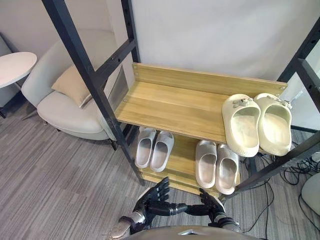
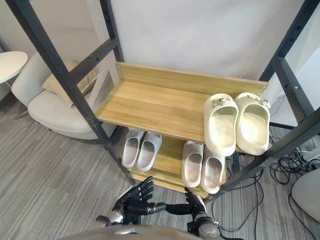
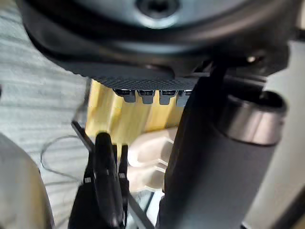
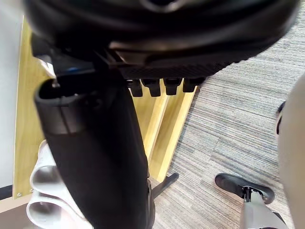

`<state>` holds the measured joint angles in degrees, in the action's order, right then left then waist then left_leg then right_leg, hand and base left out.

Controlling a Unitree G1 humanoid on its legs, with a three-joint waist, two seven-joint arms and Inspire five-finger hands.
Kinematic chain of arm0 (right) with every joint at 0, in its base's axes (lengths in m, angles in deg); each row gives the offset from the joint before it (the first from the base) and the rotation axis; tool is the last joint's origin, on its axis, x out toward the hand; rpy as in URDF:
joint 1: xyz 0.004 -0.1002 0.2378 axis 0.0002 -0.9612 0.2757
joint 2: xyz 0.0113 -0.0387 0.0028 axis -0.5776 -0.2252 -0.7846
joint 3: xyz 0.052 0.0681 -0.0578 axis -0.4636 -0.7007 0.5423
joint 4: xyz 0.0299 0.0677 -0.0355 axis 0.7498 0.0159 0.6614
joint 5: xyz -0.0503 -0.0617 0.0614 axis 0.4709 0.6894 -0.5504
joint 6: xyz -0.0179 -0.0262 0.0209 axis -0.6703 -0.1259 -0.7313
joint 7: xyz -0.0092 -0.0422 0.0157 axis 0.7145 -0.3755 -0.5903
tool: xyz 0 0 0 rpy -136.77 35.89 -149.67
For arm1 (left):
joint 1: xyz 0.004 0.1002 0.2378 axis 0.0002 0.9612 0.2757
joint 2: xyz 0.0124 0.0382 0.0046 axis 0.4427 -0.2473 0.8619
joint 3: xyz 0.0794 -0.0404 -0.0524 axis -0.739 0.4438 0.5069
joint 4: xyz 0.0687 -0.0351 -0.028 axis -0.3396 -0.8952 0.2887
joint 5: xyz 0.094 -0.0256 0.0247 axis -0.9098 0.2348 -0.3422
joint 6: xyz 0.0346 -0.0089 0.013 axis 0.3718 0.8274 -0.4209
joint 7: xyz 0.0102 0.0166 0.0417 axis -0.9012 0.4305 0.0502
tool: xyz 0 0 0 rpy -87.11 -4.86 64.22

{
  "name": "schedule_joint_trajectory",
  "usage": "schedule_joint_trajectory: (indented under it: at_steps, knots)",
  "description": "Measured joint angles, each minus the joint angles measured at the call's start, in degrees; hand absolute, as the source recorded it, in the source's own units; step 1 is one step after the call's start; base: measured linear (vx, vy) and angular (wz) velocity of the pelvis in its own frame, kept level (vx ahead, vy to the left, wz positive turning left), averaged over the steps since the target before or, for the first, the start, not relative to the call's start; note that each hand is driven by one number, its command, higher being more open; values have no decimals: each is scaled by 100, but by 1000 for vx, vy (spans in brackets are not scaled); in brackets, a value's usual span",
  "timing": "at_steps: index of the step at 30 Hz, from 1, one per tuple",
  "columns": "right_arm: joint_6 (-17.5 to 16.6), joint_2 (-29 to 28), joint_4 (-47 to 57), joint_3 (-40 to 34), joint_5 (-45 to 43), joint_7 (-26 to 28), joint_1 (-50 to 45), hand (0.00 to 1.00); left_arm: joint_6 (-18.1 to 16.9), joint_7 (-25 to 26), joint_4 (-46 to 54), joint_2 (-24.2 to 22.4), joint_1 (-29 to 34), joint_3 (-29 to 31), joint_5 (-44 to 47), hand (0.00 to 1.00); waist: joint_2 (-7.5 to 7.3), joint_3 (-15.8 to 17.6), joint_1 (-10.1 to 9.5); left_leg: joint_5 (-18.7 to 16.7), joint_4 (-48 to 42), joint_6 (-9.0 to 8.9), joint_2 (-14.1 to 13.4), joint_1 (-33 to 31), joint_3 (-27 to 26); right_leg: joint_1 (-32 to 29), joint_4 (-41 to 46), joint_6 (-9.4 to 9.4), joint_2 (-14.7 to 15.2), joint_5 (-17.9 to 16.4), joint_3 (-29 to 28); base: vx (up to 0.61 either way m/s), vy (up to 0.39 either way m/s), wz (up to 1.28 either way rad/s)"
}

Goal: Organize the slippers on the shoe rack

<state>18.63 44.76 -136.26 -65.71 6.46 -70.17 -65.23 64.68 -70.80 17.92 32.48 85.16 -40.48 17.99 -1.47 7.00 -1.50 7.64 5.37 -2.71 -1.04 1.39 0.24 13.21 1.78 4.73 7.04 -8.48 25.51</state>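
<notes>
A wooden shoe rack (image 1: pixel 165 102) with a black metal frame stands in front of me. On the right end of its upper shelf lies a pair of cream slippers (image 1: pixel 257 122), side by side. The lower shelf (image 1: pixel 184 150) carries two pale grey pairs, one on the left (image 1: pixel 154 147) and one on the right (image 1: pixel 217 165). My left hand (image 1: pixel 152 200) and right hand (image 1: pixel 212 202) hover well above the floor in front of the rack, close together, both open and holding nothing. Past the right thumb (image 4: pixel 95 157), the right wrist view shows the lower shelf edge (image 4: pixel 164 121).
A pale armchair (image 1: pixel 65 95) with a beige cushion (image 1: pixel 75 85) sits left of the rack, beside a round white table (image 1: pixel 12 67). Slanted black frame posts (image 1: pixel 87 75) cross the rack's left front. Cables (image 1: pixel 295 175) lie on the grey floor at right.
</notes>
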Motion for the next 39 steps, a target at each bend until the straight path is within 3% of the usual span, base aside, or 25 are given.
schedule_joint_trajectory:
  at_steps: [11,15,28,30,33,35,36,39]
  knots:
    - [78,-80,-120,-141,-3,-182,118,100,-366,842,-1483,-527,-498,1220,-1292,100,15,17,-37,-107,0,-23,-44,-48,-301,-196,17,0,-19,8,-292,19,-1,-13]
    - [93,-137,-268,-144,-2,-229,229,100,-375,1140,-1928,-530,-699,1467,-1497,100,-62,64,-24,-110,1,-26,-69,-18,-370,-219,55,-3,-22,10,-359,-14,-2,-9]
    - [95,-162,-616,-145,0,-383,454,100,-501,1655,-2771,-868,-1091,2296,-1958,100,-83,90,-1,-137,-4,10,-48,72,-480,-244,157,9,54,15,-496,-25,17,-5]
    - [99,-153,-719,-145,2,-444,594,100,-504,1706,-2855,-898,-1176,2330,-1954,100,-29,176,-26,-163,-30,15,-62,85,-566,-413,449,43,92,-50,-586,-8,30,-22]
    - [121,-67,-709,-140,3,-475,740,100,-505,1779,-3025,-932,-1320,2295,-1951,100,116,308,0,-150,-118,63,-101,-47,-462,-973,1585,24,220,-146,-727,-45,40,13]
    - [123,-69,-681,-130,1,-519,736,100,-506,1830,-3022,-914,-1363,2298,-1944,100,87,343,-8,-301,-442,108,-45,-339,-169,-1112,1937,94,294,-208,-878,-45,34,84]
    - [124,-87,-637,-112,-5,-529,724,100,-507,1880,-3003,-905,-1379,2299,-1911,100,41,368,-21,-307,-573,131,93,-505,38,-1179,2149,128,368,-404,-1131,-37,21,94]
    - [119,-141,-608,72,-19,-541,763,100,-526,1939,-2929,-885,-1395,2302,-1817,100,-57,338,-166,-251,-710,153,246,-725,205,-1145,1899,102,348,-626,-1661,-45,-4,54]
